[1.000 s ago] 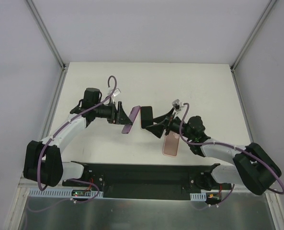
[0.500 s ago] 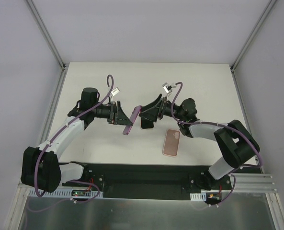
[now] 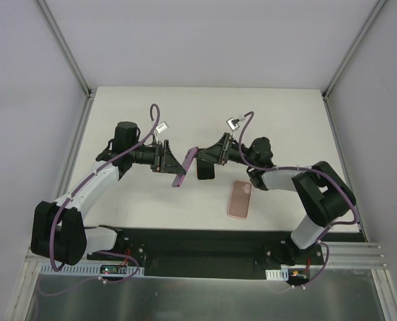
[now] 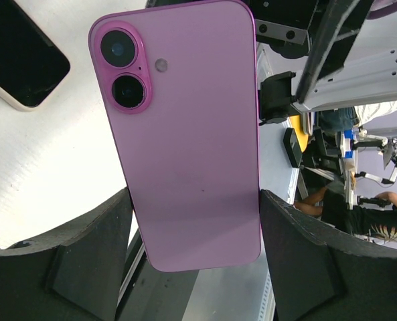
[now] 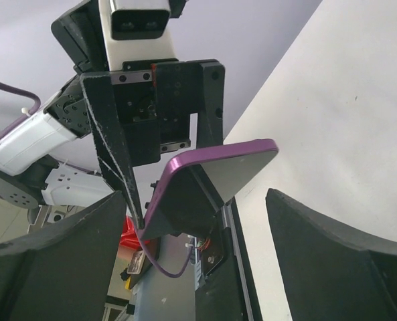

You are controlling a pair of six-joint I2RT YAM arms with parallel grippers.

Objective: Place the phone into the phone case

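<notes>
My left gripper (image 3: 175, 162) is shut on a purple phone (image 3: 185, 166) and holds it tilted above the table. The left wrist view shows the phone's back and two camera lenses (image 4: 188, 134) between the fingers of that gripper (image 4: 195, 217). My right gripper (image 3: 209, 156) is open and empty, level with the phone's far end and pointing at it. In the right wrist view the phone's screen side (image 5: 208, 187) sits between the spread fingers of the right gripper (image 5: 197, 224) without touching them. The pink phone case (image 3: 240, 198) lies flat on the table, to the right of both grippers.
A second phone with a black screen and cream rim (image 3: 205, 171) lies flat on the table just under the right gripper, and also shows in the left wrist view (image 4: 21, 60). The black base rail (image 3: 198, 244) runs along the near edge.
My right arm has swung up and left from beside the pink case to face the held phone. The left gripper and the purple phone have hardly moved.
</notes>
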